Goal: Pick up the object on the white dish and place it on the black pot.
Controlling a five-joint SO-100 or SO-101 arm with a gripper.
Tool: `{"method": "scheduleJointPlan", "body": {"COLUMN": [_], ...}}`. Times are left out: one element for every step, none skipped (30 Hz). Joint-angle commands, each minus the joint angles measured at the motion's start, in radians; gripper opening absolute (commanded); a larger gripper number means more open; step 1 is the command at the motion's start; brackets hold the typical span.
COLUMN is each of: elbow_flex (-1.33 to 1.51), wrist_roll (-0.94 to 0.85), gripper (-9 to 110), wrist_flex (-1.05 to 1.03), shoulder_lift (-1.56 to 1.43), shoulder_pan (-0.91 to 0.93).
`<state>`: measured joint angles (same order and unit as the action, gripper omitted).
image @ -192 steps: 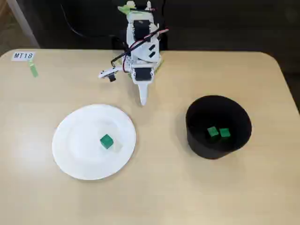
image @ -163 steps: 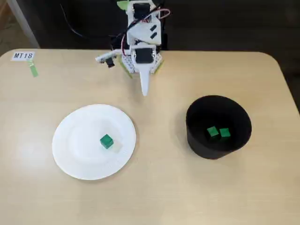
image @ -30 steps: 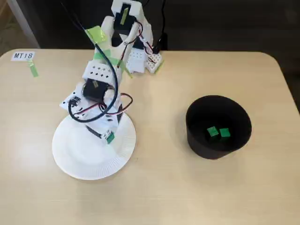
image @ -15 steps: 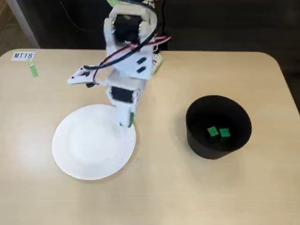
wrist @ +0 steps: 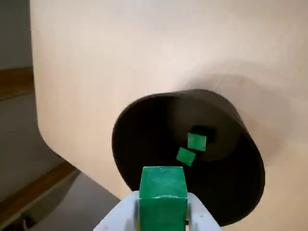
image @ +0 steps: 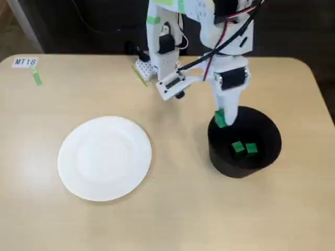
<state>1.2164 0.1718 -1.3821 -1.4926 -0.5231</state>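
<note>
My gripper (image: 222,119) is shut on a small bright green cube (image: 220,118) and holds it over the far-left rim of the black pot (image: 220,157). In the wrist view the cube (wrist: 163,192) sits clamped between the white fingertips (wrist: 199,214), just above the pot's rim (wrist: 144,106). Two more green cubes lie on the pot's floor (image: 238,147) (image: 252,149), also seen in the wrist view (wrist: 196,141) (wrist: 185,156). The white dish (image: 104,158) lies at the left of the table with nothing on it.
A white label reading "MT18" with a green tape strip (image: 30,68) is stuck at the table's far left corner. The arm's base with a yellow-white block (image: 145,70) stands at the table's back edge. The table's right edge runs close to the pot.
</note>
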Motion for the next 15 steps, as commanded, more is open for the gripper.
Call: {"method": "scheduleJointPlan", "body": {"elbow_flex": [-0.038, -0.038, -0.038, -0.038, -0.038, -0.038, -0.037, -0.037, -0.032, -0.032, -0.031, -0.031, -0.031, -0.031, -0.031], "wrist_roll": [-0.009, -0.018, -0.025, -0.032, -0.040, -0.046, -0.052, -0.060, -0.069, -0.077, -0.084, -0.087, -0.091, -0.095, -0.100], "gripper": [0, 0, 0, 0, 0, 0, 0, 0, 0, 0, 0, 0, 0, 0, 0], "wrist_flex": [0.031, 0.043, 0.054, 0.066, 0.083, 0.098, 0.110, 0.124, 0.143, 0.156, 0.169, 0.176, 0.178, 0.181, 0.183], "shoulder_lift": [0.023, 0.046, 0.071, 0.095, 0.120, 0.143, 0.164, 0.184, 0.201, 0.218, 0.236, 0.253, 0.268, 0.282, 0.295], "shoulder_pan": [-0.066, -0.081, -0.094, -0.103, -0.110, -0.117, -0.118, -0.118, -0.118, -0.117, -0.112, -0.107, -0.101, -0.095, -0.089]}}
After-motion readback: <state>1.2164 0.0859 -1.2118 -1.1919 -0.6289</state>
